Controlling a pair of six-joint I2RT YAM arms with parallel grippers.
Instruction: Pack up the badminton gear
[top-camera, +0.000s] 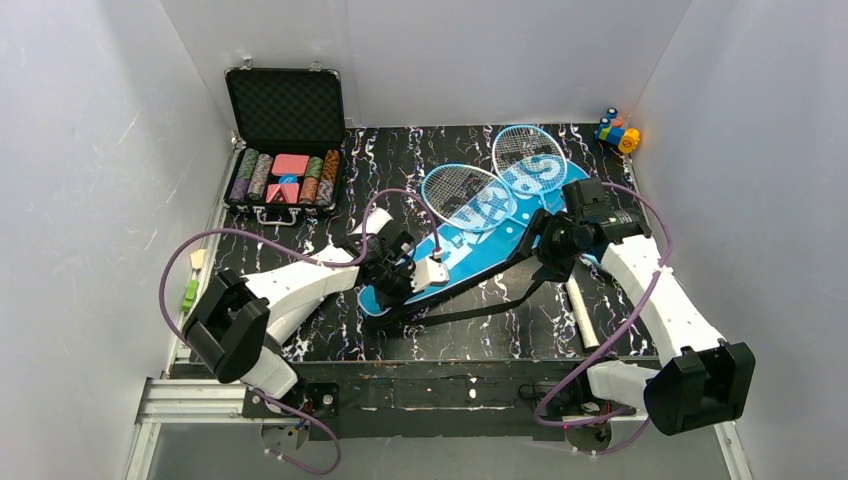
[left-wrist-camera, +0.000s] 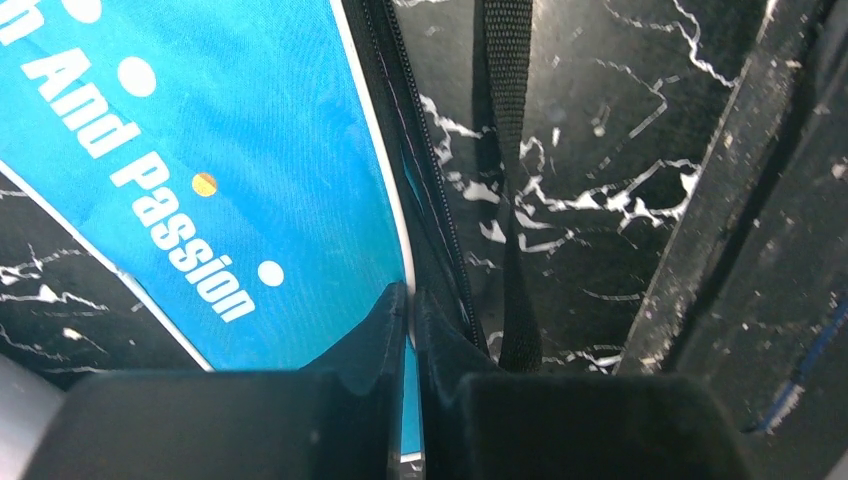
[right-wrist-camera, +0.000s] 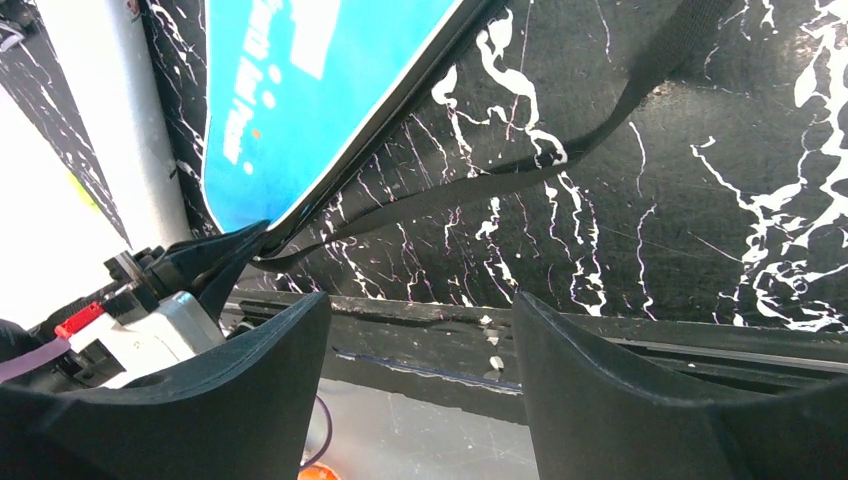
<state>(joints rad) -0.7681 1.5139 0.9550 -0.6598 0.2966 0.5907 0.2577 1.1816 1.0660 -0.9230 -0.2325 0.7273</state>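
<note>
fig.: top, left-wrist and right-wrist views. the bag (top-camera: 480, 245) lies diagonally on the table (top-camera: 400, 160), with its narrow end near-left and its wide end far-right. the two rackets (top-camera: 462, 195) rest with their heads over the wide end. i cannot tell whether their handles are inside the bag. the tube (top-camera: 590, 320) lies near-left, under the left arm and apart from the bag.

the left gripper (left-wrist-camera: 410, 295) is at the narrow end, its jaws pinched on the bag's edge just beside the zip (left-wrist-camera: 440, 230). the right gripper (right-wrist-camera: 420, 310) hangs above the table by the bag's right side, jaws wide and holding nothing, with the strap (right-wrist-camera: 480, 180) trailing below it.

i judge the bag to be thin, light and floppy. held at one point it will sag and drag, so a second hold on the opposite lip of the opening would keep the mouth apart. the rackets look light with stiff frames, and i would take them by the shaft or handle, never across the strings. the tube looks rigid and smooth and is likely to roll, so i would grip it across its middle. the loose strap may snag a finger.
</note>
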